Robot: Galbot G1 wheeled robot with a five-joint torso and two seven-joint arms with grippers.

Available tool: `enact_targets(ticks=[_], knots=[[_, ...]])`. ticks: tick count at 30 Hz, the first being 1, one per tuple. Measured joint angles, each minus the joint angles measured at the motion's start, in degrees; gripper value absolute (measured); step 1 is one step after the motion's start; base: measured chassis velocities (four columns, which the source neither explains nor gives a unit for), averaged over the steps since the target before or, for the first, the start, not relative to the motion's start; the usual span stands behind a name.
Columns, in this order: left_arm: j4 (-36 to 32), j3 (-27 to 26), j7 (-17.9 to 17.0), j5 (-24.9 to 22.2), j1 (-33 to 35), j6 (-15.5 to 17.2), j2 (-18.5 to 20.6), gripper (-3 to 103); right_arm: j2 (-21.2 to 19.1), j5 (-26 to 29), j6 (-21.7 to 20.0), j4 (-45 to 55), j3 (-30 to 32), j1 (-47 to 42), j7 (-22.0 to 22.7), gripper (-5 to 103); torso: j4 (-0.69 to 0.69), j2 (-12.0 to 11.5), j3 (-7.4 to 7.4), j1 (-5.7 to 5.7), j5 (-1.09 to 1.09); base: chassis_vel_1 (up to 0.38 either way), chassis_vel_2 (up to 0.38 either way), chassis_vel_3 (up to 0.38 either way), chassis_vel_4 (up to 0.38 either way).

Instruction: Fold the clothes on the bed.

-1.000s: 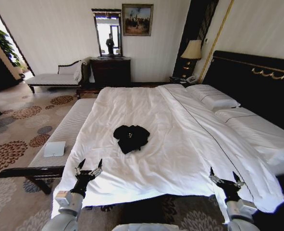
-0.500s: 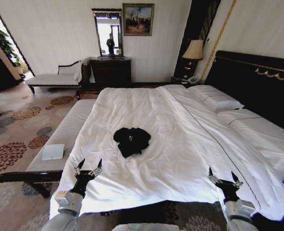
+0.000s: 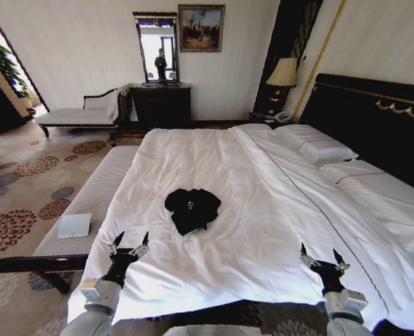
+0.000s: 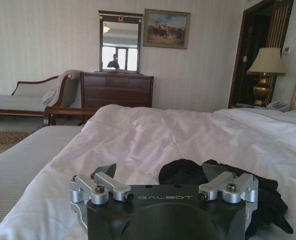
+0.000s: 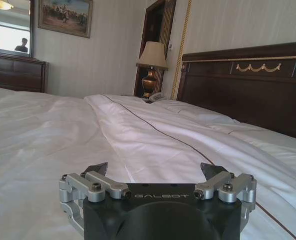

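The clothes (image 3: 191,208), a crumpled black T-shirt, lie in a heap near the middle of the bed (image 3: 263,182), on its white duvet. In the left wrist view the clothes (image 4: 188,172) show just beyond the fingertips. My left gripper (image 3: 128,243) hovers open over the near left edge of the bed, short of the heap. My right gripper (image 3: 321,257) is open too, over the near right part of the duvet, far from the clothes. Both hold nothing. The left gripper (image 4: 160,172) and right gripper (image 5: 154,170) point across the bed.
A padded bench (image 3: 94,196) with a white flat item (image 3: 75,225) runs along the bed's left side. White pillows (image 3: 315,145) lie by the dark headboard (image 3: 375,119). A lamp (image 3: 282,73), dresser (image 3: 162,103) and chaise (image 3: 80,112) stand at the far wall.
The whole head view has shifted slightly, so the camera moved a little closer to the bed. Both grippers keep their open pose. The clothes lie as before.
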Motion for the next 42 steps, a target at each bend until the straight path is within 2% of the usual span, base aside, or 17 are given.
enact_targets(ticks=[11, 15, 17, 22, 24, 25, 28, 29, 31, 34, 35, 37, 38, 40, 41, 42], knots=[[0.70, 0.05, 0.00, -0.02, -0.18, -0.08, -0.07, 98, -0.10, 0.61, -0.87, 0.15, -1.33, -0.23, 0.22, 100, 0.00, 0.00, 0.00, 0.01, 0.00, -0.025, 0.021, 0.024, -0.031], [1.80, 0.15, -0.05, -0.05, -0.25, -0.10, -0.11, 98, -2.51, 0.00, -4.19, 0.54, -3.11, 0.82, 1.57, 100, 0.00, 0.00, 0.00, 0.00, 0.00, 0.000, 0.000, 0.000, 0.000], [2.12, 0.34, -0.07, 0.16, -0.24, -0.10, -0.04, 98, -3.31, -0.27, -4.50, 0.47, -3.58, 1.29, 1.77, 100, 0.00, 0.01, 0.00, 0.00, -0.01, 0.000, 0.000, 0.000, 0.000], [3.26, 0.87, -0.12, 0.97, -0.16, -0.16, 0.21, 98, -8.37, 0.48, -3.05, -1.93, -6.50, 6.32, 2.23, 100, 0.01, 0.00, 0.00, 0.01, 0.01, 0.000, 0.000, 0.000, 0.000], [3.76, 0.78, -0.24, 0.97, -0.22, -0.16, 0.16, 98, -11.76, 4.71, -6.02, -2.30, -8.94, 9.68, 2.54, 100, 0.00, 0.00, 0.00, 0.01, 0.01, 0.000, 0.000, 0.000, 0.000], [3.76, 0.78, -0.24, 0.97, -0.22, -0.16, 0.16, 98, -11.76, 4.71, -6.02, -2.30, -8.94, 9.68, 2.54, 100, 0.00, 0.00, 0.00, 0.01, 0.01, 0.000, 0.000, 0.000, 0.000], [4.55, 1.08, -0.31, 1.63, -0.38, -0.32, 0.67, 98, -16.83, 11.78, -11.31, -2.66, -12.64, 13.29, 2.14, 100, 0.02, 0.00, 0.00, 0.01, 0.01, 0.000, 0.000, 0.000, 0.000], [5.14, 1.64, -0.30, 2.09, -0.80, -0.48, 1.26, 98, -20.26, 16.01, -14.38, -3.29, -15.23, 15.72, 2.03, 100, 0.02, 0.00, 0.00, 0.00, 0.00, 0.000, 0.000, 0.000, 0.000], [5.40, 1.95, -0.31, 2.17, -1.07, -0.50, 1.52, 98, -21.86, 18.20, -15.98, -3.75, -16.49, 17.02, 2.03, 100, 0.01, 0.00, 0.00, 0.01, 0.00, 0.000, 0.000, 0.000, 0.000], [6.11, 3.52, -0.35, 1.07, -2.22, -0.53, 2.56, 98, -27.31, 29.36, -22.54, -5.88, -21.10, 22.69, 2.32, 100, 0.00, 0.00, 0.01, 0.01, 0.01, 0.000, 0.000, 0.000, 0.000], [6.11, 3.52, -0.35, 1.07, -2.22, -0.53, 2.56, 98, -27.31, 29.36, -22.54, -5.88, -21.10, 22.69, 2.32, 100, 0.00, 0.00, 0.01, 0.01, 0.01, 0.000, 0.000, 0.000, 0.000], [6.60, 4.76, -0.35, 0.37, -2.99, -0.70, 3.29, 95, -30.18, 37.88, -26.72, -7.69, -23.52, 27.03, 1.92, 100, 0.01, 0.00, 0.01, 0.01, 0.01, 0.000, 0.000, 0.000, 0.000], [6.96, 5.36, -0.33, 0.35, -3.34, -0.74, 3.77, 97, -31.20, 41.21, -28.36, -8.79, -24.58, 29.23, 1.28, 100, -0.02, 0.00, 0.01, 0.01, 0.00, 0.000, 0.000, 0.000, 0.000], [7.82, 6.16, -0.24, 0.91, -3.55, -0.92, 4.84, 98, -32.57, 46.76, -30.89, -12.10, -27.66, 34.94, -0.37, 100, -0.02, 0.00, 0.00, 0.01, -0.01, 0.000, 0.000, 0.000, 0.000], [7.82, 6.16, -0.24, 0.91, -3.55, -0.92, 4.84, 98, -32.57, 46.76, -30.89, -12.10, -27.66, 34.94, -0.37, 100, -0.02, 0.00, 0.00, 0.01, -0.01, 0.000, 0.000, 0.000, 0.000], [8.46, 6.47, -0.27, 1.08, -3.53, -1.25, 5.93, 101, -33.04, 50.47, -32.39, -15.90, -30.60, 39.71, -1.68, 100, 0.02, 0.00, 0.01, 0.00, -0.02, 0.000, 0.000, 0.000, 0.000]])
